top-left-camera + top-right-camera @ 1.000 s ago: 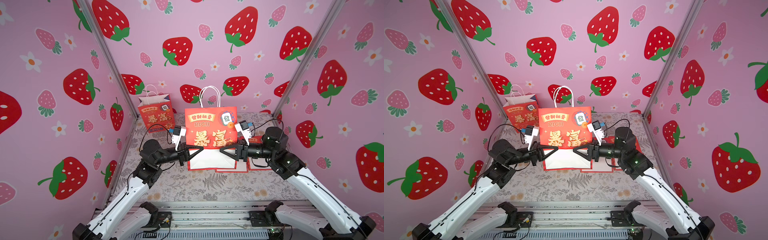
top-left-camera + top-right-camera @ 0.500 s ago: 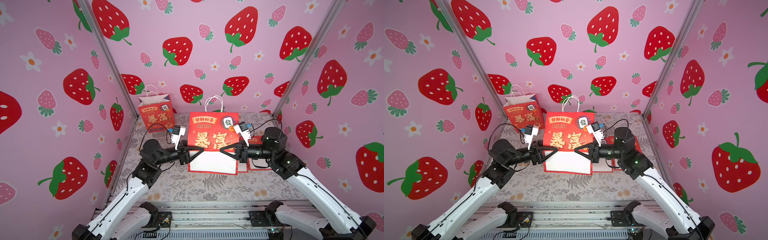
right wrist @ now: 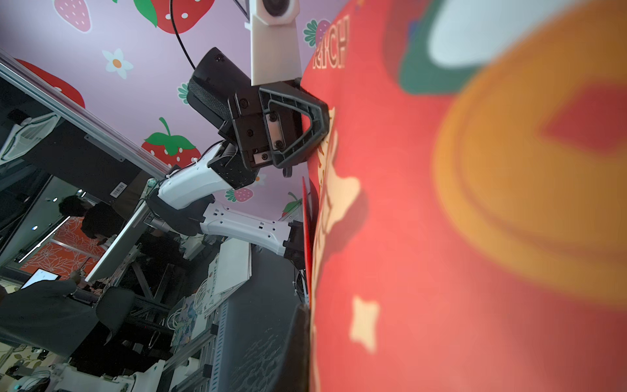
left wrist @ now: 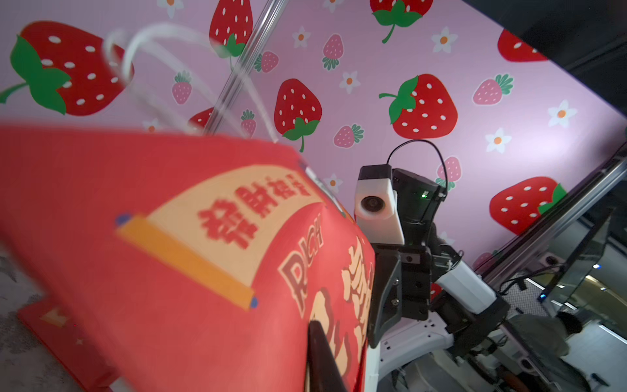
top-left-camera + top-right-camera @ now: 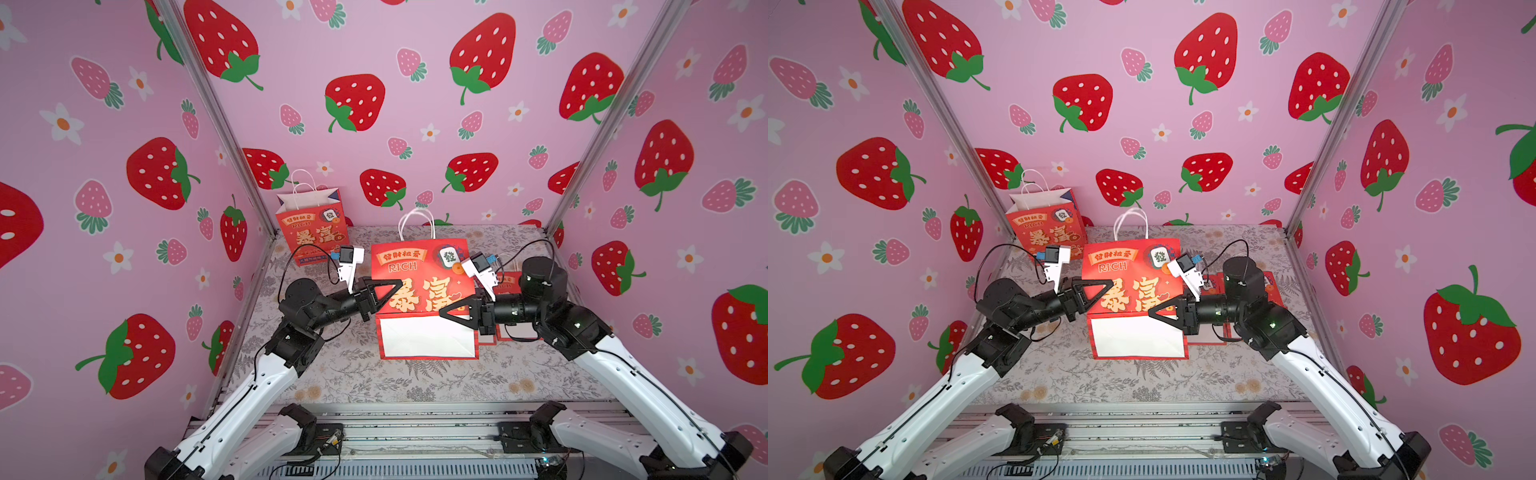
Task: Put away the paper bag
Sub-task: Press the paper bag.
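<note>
Left fingers, right fingers pinched shut on the paper bag between them; looks light, floppy, so its stiffer side folds should grip best.

Robot lab, staged test booth. Pink strawberry-print walls on aluminium posts. Floral cloth over table. White arms mounted at metal rail, loose cables beneath. Wrist views look past booth: dim workroom, seated person, lit screen, more aluminium framing, clutter of wires and gear.
</note>
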